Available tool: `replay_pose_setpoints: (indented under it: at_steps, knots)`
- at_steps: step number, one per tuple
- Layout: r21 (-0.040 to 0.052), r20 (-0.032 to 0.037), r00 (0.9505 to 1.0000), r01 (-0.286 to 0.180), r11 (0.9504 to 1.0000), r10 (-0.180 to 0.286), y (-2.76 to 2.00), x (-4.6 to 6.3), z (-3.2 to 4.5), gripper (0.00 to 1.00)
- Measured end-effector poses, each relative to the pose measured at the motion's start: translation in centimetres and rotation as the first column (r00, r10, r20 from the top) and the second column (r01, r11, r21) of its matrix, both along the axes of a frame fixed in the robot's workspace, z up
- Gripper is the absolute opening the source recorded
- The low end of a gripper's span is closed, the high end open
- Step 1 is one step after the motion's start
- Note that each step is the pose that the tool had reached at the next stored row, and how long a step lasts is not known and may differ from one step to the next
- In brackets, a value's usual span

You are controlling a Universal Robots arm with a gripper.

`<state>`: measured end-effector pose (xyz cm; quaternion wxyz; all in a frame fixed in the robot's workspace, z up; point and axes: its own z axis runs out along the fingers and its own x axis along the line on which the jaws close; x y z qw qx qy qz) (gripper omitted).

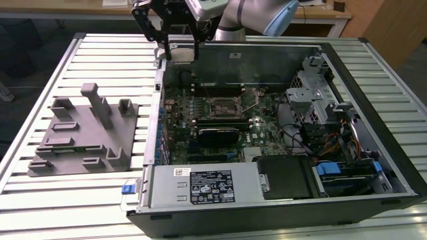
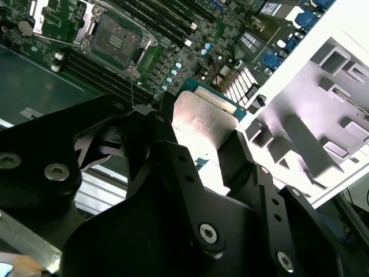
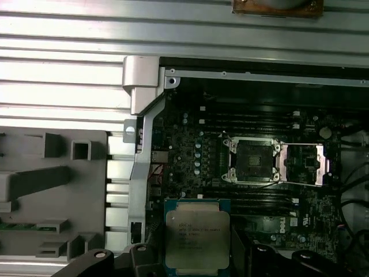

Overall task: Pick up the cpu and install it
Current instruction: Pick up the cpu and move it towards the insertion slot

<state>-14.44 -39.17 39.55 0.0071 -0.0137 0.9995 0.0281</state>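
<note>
gripper: clamping cpu by two opposite edges
cpu: hanging over computer case, probably short of the open socket

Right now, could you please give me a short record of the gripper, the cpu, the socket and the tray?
gripper: shut on the cpu, raised over the open computer case
cpu: held in the air, not yet in the socket
socket: open, no chip in it
tray: grey, on the table, at the exterior view's left of the case
</note>
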Motion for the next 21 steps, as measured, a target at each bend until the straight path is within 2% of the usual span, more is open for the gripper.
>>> replay_pose_setpoints:
  at_steps: [15,21]
  knots:
    - [0.0014,0.0,1.0,0.0,1.0,0.0,0.04,1.5,-0.06,0.55]
    - [0.0014,0.0,1.0,0.0,1.0,0.0,0.31,3.2,-0.1,0.55]
